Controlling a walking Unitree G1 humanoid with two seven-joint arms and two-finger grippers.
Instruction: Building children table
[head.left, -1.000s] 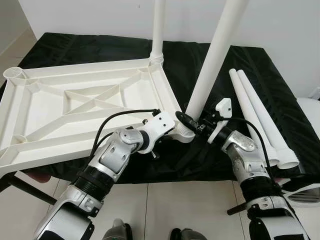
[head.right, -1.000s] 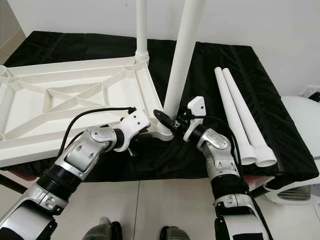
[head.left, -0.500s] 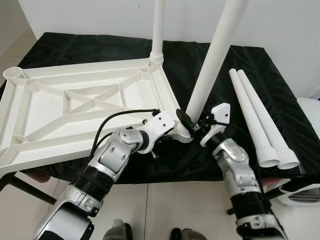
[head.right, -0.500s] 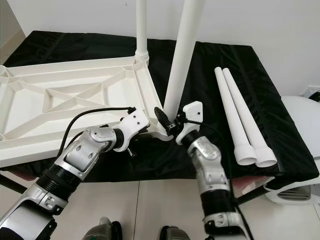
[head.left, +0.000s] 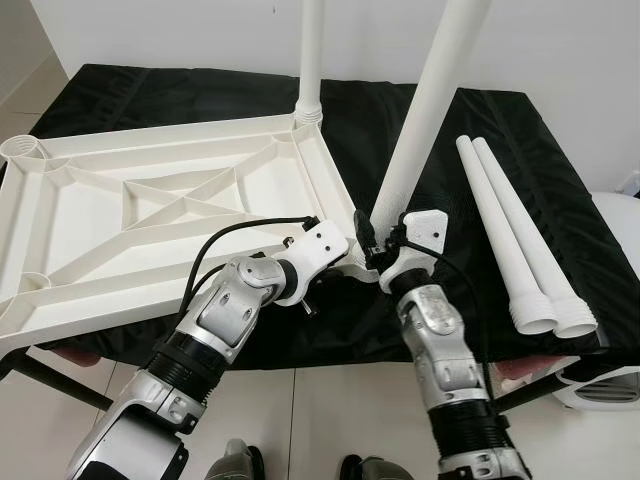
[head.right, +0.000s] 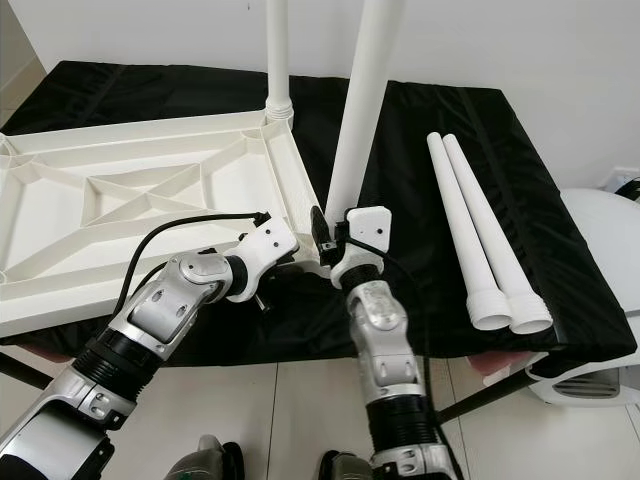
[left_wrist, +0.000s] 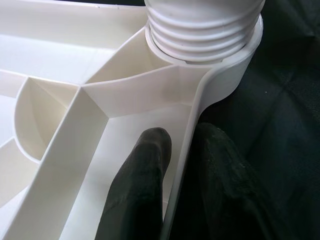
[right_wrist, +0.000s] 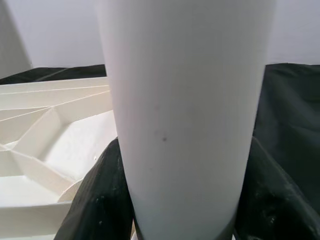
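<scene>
Black fingers of the right hand (head.left: 372, 243) are closed round the foot of a white leg (head.left: 420, 120), just above the corner socket into which it goes; in the right wrist view a finger (right_wrist: 97, 200) is seen pressed against each side of the tube. The leg's long axis runs up from the hand, leaning slightly to the upper right of the left eye frame, so any turning or seating would be made about that axis, straight down into the socket. Whether the thread is fully home cannot be told, though ribs (left_wrist: 205, 30) are seen sitting in the socket collar in the left wrist view.

Just to the left of centre frame, the left hand (left_wrist: 182, 165) is pinched on the rim wall of the upturned top (head.left: 150, 215), one finger (left_wrist: 142, 185) inside the rim and one outside, right beside the same corner. The top is thus judged to be steadied while the leg is worked by the right hand, which is the nearer of the two to the leg.

A second leg (head.left: 310, 55) stands upright in the far corner socket at upper centre. Two spare legs (head.left: 515, 235) lie side by side on the black-covered table (head.left: 160, 95) at right, well apart from both hands, their flared ends toward the lower right.
</scene>
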